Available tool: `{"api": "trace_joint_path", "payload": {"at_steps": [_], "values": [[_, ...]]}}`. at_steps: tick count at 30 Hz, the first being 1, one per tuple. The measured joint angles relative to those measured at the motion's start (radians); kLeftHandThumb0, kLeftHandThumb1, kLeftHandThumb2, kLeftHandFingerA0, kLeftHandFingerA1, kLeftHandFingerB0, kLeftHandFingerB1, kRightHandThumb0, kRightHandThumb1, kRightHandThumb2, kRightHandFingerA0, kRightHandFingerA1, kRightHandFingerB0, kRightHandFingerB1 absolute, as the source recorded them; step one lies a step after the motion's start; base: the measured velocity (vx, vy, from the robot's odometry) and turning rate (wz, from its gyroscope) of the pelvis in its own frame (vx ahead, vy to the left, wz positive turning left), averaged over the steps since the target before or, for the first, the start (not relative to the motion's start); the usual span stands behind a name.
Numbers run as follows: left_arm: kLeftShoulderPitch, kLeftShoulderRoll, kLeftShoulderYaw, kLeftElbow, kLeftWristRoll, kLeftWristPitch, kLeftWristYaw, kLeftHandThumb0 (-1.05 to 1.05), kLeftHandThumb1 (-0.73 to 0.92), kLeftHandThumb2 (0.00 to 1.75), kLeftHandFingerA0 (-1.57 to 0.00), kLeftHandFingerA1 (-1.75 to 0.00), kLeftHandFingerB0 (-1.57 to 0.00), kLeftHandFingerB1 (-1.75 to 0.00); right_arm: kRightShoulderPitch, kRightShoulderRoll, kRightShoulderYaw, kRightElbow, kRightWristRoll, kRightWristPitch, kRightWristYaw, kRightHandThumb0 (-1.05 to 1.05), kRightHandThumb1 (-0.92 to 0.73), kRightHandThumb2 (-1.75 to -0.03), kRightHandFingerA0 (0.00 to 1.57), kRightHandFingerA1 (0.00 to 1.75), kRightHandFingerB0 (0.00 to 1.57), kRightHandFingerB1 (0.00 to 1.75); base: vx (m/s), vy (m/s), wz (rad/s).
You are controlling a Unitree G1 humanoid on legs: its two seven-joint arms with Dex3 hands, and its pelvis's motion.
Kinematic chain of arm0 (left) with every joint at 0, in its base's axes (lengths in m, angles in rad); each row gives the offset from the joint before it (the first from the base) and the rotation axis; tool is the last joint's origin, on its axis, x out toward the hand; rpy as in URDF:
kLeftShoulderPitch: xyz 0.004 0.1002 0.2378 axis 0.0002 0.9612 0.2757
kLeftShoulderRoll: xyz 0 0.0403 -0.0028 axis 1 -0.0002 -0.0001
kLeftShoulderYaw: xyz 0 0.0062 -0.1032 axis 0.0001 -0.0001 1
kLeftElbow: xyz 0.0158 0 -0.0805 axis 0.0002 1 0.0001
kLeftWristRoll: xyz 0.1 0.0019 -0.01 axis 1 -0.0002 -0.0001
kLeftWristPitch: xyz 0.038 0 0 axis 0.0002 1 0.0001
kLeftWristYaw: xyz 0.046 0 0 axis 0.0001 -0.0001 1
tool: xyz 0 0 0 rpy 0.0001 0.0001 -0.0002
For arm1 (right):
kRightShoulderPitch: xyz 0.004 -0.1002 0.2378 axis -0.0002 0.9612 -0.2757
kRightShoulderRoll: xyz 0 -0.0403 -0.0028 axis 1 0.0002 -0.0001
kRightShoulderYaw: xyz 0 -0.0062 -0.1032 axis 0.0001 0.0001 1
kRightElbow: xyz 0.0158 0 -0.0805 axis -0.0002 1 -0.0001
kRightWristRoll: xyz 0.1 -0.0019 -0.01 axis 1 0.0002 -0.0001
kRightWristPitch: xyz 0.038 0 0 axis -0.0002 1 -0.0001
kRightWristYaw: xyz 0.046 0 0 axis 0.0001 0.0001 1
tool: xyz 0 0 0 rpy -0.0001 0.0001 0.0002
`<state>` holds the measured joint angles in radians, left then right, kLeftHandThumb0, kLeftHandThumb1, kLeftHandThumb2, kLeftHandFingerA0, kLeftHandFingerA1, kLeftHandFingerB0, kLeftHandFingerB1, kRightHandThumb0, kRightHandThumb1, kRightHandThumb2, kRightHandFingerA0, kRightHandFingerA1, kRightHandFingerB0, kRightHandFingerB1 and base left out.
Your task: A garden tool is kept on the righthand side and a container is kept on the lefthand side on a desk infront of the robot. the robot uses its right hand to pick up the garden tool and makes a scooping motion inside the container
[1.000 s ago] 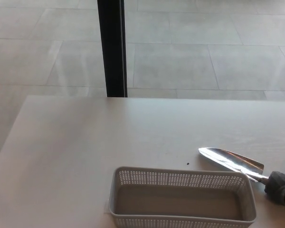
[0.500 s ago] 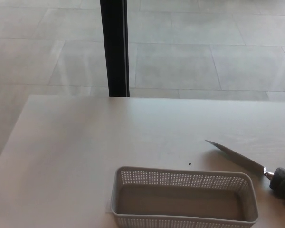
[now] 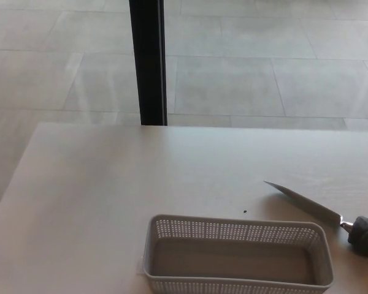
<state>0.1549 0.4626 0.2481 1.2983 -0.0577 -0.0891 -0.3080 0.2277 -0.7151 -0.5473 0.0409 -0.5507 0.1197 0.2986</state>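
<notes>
- A pale surface [image 3: 110, 196] fills the lower part of the head view.
- A grey basket [image 3: 236, 257] with little holes in its walls sits on the surface at about 6 o'clock, close to the bottom edge. It stands upright and nothing can be seen inside it.
- A garden trowel [image 3: 322, 211] is at about 4 o'clock, just beside the basket's far right corner.
- The trowel's shiny metal blade [image 3: 303, 201] is turned on its edge, so it looks thin like a knife. Its tip points toward 10 o'clock.
- The trowel's dark grey handle [image 3: 365, 233] runs off toward 4 o'clock and is cut by the right edge of the picture.
- The blade is outside the basket, not in it. It is hard to tell if the blade touches the surface or is a bit above it.
- No hand shows, left or right, so I cannot tell if fingers are apart or closed on the handle.
- A tiny dark speck [image 3: 245, 212] lies on the surface between the blade and the basket.
- A black post [image 3: 148, 61] stands at 12 o'clock behind the surface, with a grey tiled floor [image 3: 264, 61] around it.
</notes>
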Motion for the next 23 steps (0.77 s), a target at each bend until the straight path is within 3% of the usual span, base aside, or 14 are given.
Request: {"api": "trace_joint_path", "payload": {"at_steps": [4, 8, 9, 10, 12, 13, 14, 15, 16, 18, 19, 20, 22, 23], "values": [[-0.001, -0.002, -0.001, 0.000, 0.000, 0.000, 0.001, -0.76, 0.06, 1.09, -0.83, -1.04, -0.76, -0.94, 0.010, 0.003, -0.111, 0.075, 0.053, -0.004, 0.002, -0.79, -0.61, -1.01, 0.00, 0.48, 0.00, 0.39, 0.00, 0.000, 0.00], [-0.001, -0.004, -0.001, 0.000, 0.000, 0.000, 0.002, -0.78, 0.05, 1.08, -0.89, -1.04, -0.79, -0.95, 0.009, 0.014, -0.211, 0.191, 0.108, -0.012, 0.002, -0.72, -0.57, -1.00, 0.00, 0.52, 0.00, 0.47, 0.00, 0.000, 0.00], [-0.001, -0.004, -0.001, 0.000, 0.000, 0.000, 0.002, -0.79, 0.05, 1.08, -0.89, -1.04, -0.79, -0.95, 0.007, 0.019, -0.236, 0.230, 0.125, -0.015, 0.001, -0.66, -0.79, -0.66, 0.00, 0.49, 0.00, 0.39, 0.00, 0.000, 0.00], [-0.001, -0.005, -0.001, 0.000, 0.000, 0.000, 0.002, -0.79, 0.05, 1.09, -0.85, -1.05, -0.77, -0.95, 0.005, 0.023, -0.251, 0.253, 0.133, -0.016, 0.001, -0.65, -0.83, -0.65, 0.00, 0.69, 0.00, 0.44, 0.00, 0.000, 0.00], [-0.001, -0.006, -0.001, 0.000, 0.000, 0.000, 0.002, -0.76, 0.02, 1.09, -0.85, -1.05, -0.78, -0.95, -0.005, 0.040, -0.296, 0.328, 0.165, -0.018, -0.001, -0.64, -0.86, -0.65, 0.00, 0.63, 0.00, 0.51, 0.00, 0.000, 0.00], [-0.001, -0.006, -0.001, 0.000, 0.000, 0.000, 0.002, -0.75, 0.02, 1.13, -0.87, -1.07, -0.78, -0.97, -0.008, 0.046, -0.313, 0.355, 0.175, -0.018, -0.001, -0.70, -0.88, -0.69, 0.00, 0.76, 0.00, 0.78, 0.00, 0.000, 0.00], [0.000, -0.007, -0.001, 0.001, 0.000, 0.000, 0.002, -0.76, 0.02, 1.12, -0.83, -1.06, -0.76, -0.96, -0.013, 0.052, -0.333, 0.386, 0.188, -0.018, -0.001, -0.44, -0.73, -1.23, 0.06, 0.65, 0.00, 0.60, 0.00, 0.000, 0.00], [0.000, -0.007, -0.002, 0.001, 0.000, 0.000, 0.002, -0.77, 0.02, 1.13, -0.86, -1.07, -0.76, -0.96, -0.019, 0.059, -0.359, 0.424, 0.205, -0.015, -0.001, -0.65, -0.92, -0.64, 0.00, 0.96, 0.00, 0.55, 0.00, 0.000, 0.00], [0.000, -0.008, -0.002, 0.001, 0.000, 0.000, 0.002, -0.79, 0.04, 1.10, -0.85, -1.05, -0.74, -0.95, -0.024, 0.062, -0.376, 0.448, 0.216, -0.014, -0.001, -0.62, -0.91, -0.62, 0.04, 0.99, 0.00, 0.80, 0.00, 0.000, 0.00], [0.000, -0.009, -0.002, 0.001, 0.000, 0.000, 0.002, -0.79, 0.04, 1.10, -0.85, -1.05, -0.74, -0.95, -0.036, 0.076, -0.424, 0.515, 0.246, -0.010, -0.002, -0.62, -0.91, -0.62, 0.04, 0.99, 0.00, 0.80, 0.00, 0.000, 0.00], [0.000, -0.009, -0.003, 0.001, 0.000, 0.000, 0.002, -0.77, 0.03, 1.09, -0.89, -1.04, -0.78, -0.95, -0.040, 0.083, -0.442, 0.540, 0.256, -0.009, -0.003, -0.64, -0.57, -1.04, 0.13, 0.73, 0.01, 0.63, 0.00, 0.000, 0.00], [0.000, -0.009, -0.004, 0.001, 0.000, 0.000, 0.002, -0.73, -0.02, 1.12, -0.88, -1.09, -0.77, -0.98, -0.045, 0.093, -0.465, 0.572, 0.270, -0.007, -0.004, -0.37, -0.59, -1.15, 0.19, 0.69, 0.15, 0.65, 0.00, 0.000, 0.00], [-0.001, -0.010, -0.003, 0.002, 0.000, 0.000, 0.002, -0.70, -0.03, 1.11, -0.89, -1.07, -0.79, -0.97, -0.053, 0.115, -0.501, 0.622, 0.293, -0.005, -0.009, -0.36, -0.61, -1.15, 0.15, 0.67, 0.14, 0.64, 0.00, 0.000, 0.00], [-0.001, -0.010, -0.003, 0.003, 0.000, 0.000, 0.002, -0.73, -0.01, 1.13, -0.85, -1.10, -0.78, -0.98, -0.060, 0.131, -0.522, 0.653, 0.308, -0.004, -0.012, -0.60, -0.79, -0.63, 0.00, 1.24, 0.09, 1.06, 0.00, 0.000, 0.00]]}}
